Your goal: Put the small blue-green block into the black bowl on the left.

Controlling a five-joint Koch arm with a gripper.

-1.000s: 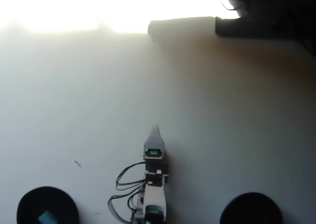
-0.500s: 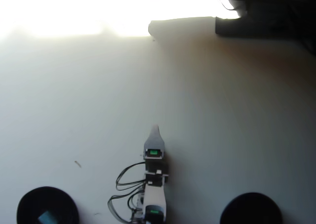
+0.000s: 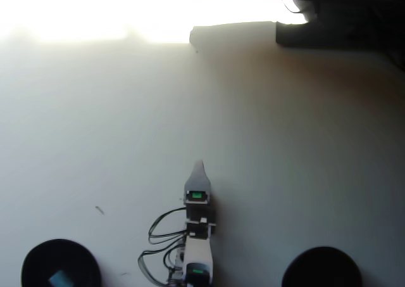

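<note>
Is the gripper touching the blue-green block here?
Apart. The overhead view shows the block lying inside the left black bowl, while the gripper points up mid-table, with bare table between.

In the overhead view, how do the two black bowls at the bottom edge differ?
The left bowl holds a small blue-green block; the right bowl shows nothing inside it. The left bowl sits in the bottom-left corner, with the arm between them, and the right bowl lies toward the bottom right. The left bowl is in the brighter, washed-out part of the table; the right bowl's side is dimmer. Both are round, black and cut off by the frame.
</note>
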